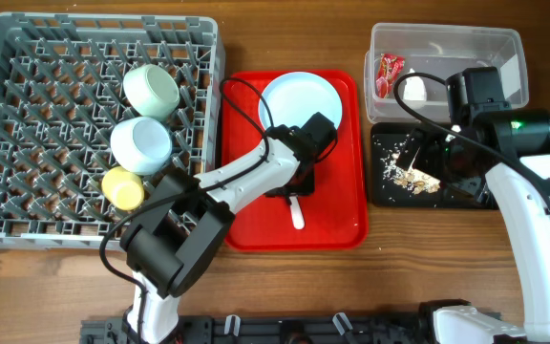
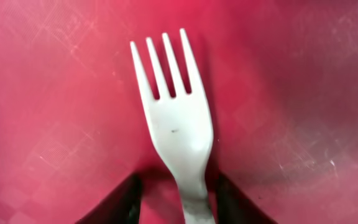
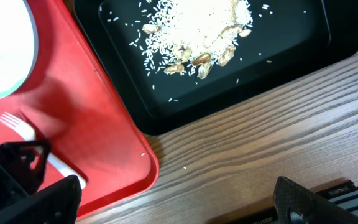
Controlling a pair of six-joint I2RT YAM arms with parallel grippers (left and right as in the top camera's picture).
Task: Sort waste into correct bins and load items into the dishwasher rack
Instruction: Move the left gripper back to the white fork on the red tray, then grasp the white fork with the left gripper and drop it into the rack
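A white plastic fork [image 1: 297, 212] [image 2: 179, 124] lies on the flat red tray [image 1: 337, 191], tines pointing away from the wrist camera. My left gripper [image 1: 296, 186] [image 2: 179, 190] is down on that tray astride the fork's neck. Its jaws are narrow, with a strip of red still showing beside the handle. A round pale plate [image 1: 299, 100] sits at the tray's far end. The grey dishwasher rack [image 1: 27, 143] holds two mint bowls [image 1: 151, 88] [image 1: 141, 143] and a yellow cup [image 1: 122, 186]. My right gripper [image 3: 179, 199] hangs wide open and empty over the black tray.
The clear tub [image 1: 504, 48] at the back right holds a red wrapper [image 1: 388, 69] and a white paper wad [image 1: 414, 89]. Below it, the black tray [image 1: 385, 186] [image 3: 291, 56] carries loose crumbs [image 1: 413, 175] [image 3: 197, 31]. The right arm stands over that tray's right side.
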